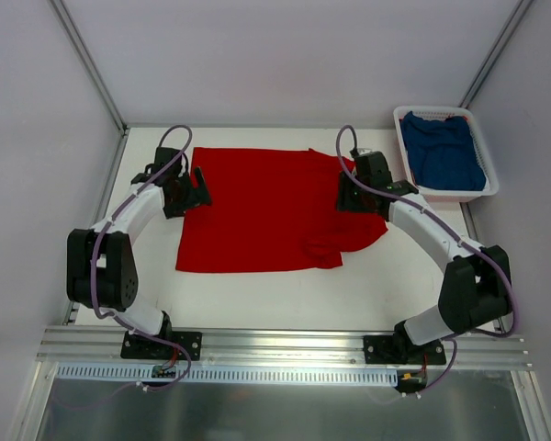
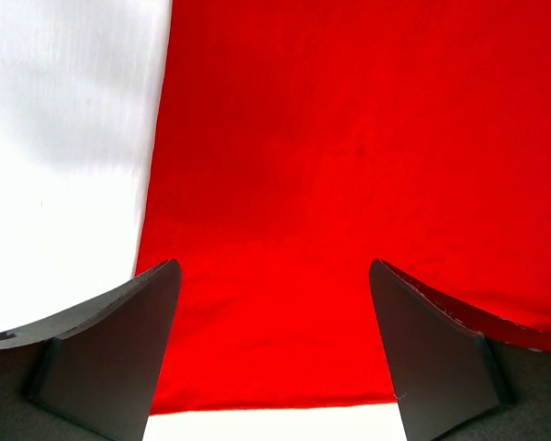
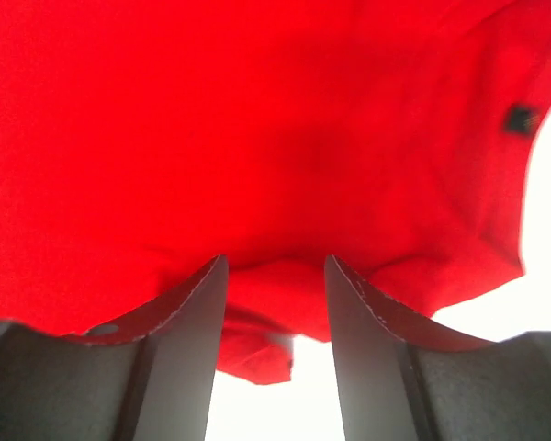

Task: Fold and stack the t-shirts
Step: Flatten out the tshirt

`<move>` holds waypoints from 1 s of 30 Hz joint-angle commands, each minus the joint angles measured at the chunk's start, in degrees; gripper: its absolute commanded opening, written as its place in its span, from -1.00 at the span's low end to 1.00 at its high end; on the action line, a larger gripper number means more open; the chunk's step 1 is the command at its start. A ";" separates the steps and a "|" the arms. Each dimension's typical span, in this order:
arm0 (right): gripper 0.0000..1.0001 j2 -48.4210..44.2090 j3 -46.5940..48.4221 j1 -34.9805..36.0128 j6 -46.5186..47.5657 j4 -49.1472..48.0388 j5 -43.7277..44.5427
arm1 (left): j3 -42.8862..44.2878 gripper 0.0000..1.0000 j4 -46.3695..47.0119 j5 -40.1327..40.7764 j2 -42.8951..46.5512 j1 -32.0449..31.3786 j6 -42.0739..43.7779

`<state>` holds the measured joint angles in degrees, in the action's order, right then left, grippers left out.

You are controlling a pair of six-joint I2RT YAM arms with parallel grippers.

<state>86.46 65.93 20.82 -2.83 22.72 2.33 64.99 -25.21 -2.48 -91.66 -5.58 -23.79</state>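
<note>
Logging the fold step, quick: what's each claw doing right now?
Left claw: open over the red t-shirt, holding nothing.
Right claw: jaws partly apart above the red cloth, with nothing between them.

**Robotics lab: enclosed test cell**

A white bench [image 1: 386, 276] is boxed in by plain pale walls [image 1: 275, 55] and bare metal posts [image 1: 87, 60]. A left arm [image 1: 119, 230] and a right arm [image 1: 441, 241], both machine-built, are bolted to an aluminium rail [image 1: 285, 342] at the near edge. Purple cables [image 1: 95, 276] are run openly along them, above a slotted cable duct [image 1: 257, 374]. Household goods are limited to a red t-shirt [image 1: 257, 211] and a white basket [image 1: 404, 152] of blue clothing. No furnishing or decoration is seen.
</note>
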 commanded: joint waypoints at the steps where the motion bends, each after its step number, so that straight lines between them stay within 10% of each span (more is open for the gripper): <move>1: -0.02 -3.66 -2.90 2.99 -2.44 -0.92 -0.22 | -4.07 0.69 3.15 0.54 4.81 -0.30 -2.75; 30: -0.05 -4.72 -14.95 13.81 -7.80 -6.63 2.86 | -21.75 0.69 9.83 -1.48 11.24 -0.57 -5.21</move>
<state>80.60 50.76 34.37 -9.65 18.24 4.95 43.94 -17.04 -2.81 -79.57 -5.67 -29.04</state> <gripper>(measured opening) 0.475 0.845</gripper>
